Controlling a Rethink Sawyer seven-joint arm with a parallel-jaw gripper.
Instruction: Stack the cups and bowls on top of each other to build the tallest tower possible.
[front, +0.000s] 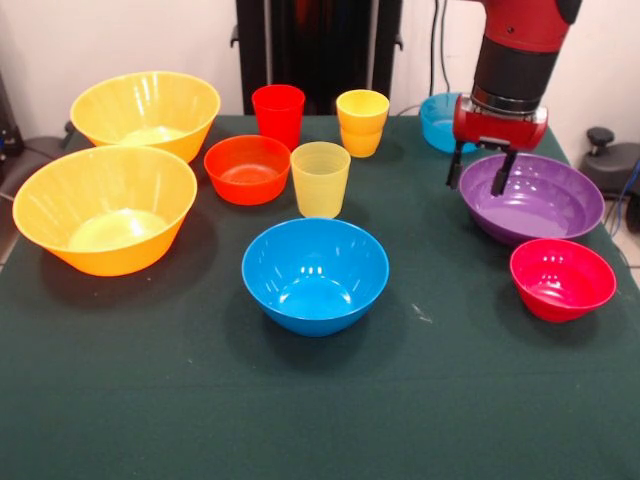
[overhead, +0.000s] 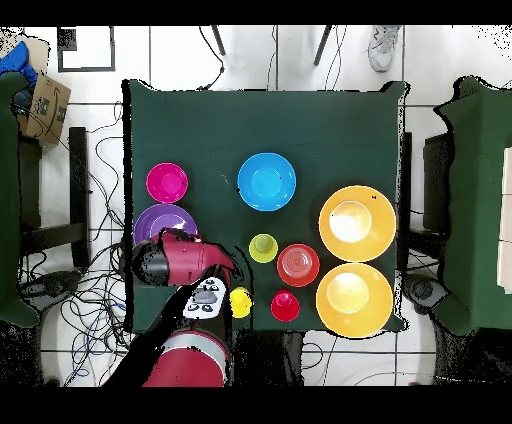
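Note:
My gripper (front: 478, 172) hangs open over the left rim of the wide purple bowl (front: 540, 200), one finger outside it and one inside. In the overhead view the arm (overhead: 185, 262) hides the gripper and part of the purple bowl (overhead: 160, 218). A pink-red bowl (front: 562, 278) sits just in front, and a blue bowl (front: 315, 275) sits at the table's middle. The pale yellow cup (front: 320, 178), red cup (front: 278, 113), orange-red bowl (front: 247, 168) and orange-yellow cup (front: 362, 122) stand behind it. Two large yellow-orange bowls (front: 105, 210) (front: 148, 110) sit left. No tower is in view.
A light-blue bowl (front: 438, 120) sits at the far edge, partly behind the arm. The green cloth table (front: 320, 420) has bare room along its front. Cables and a person's shoe (overhead: 385, 45) lie on the floor around the table.

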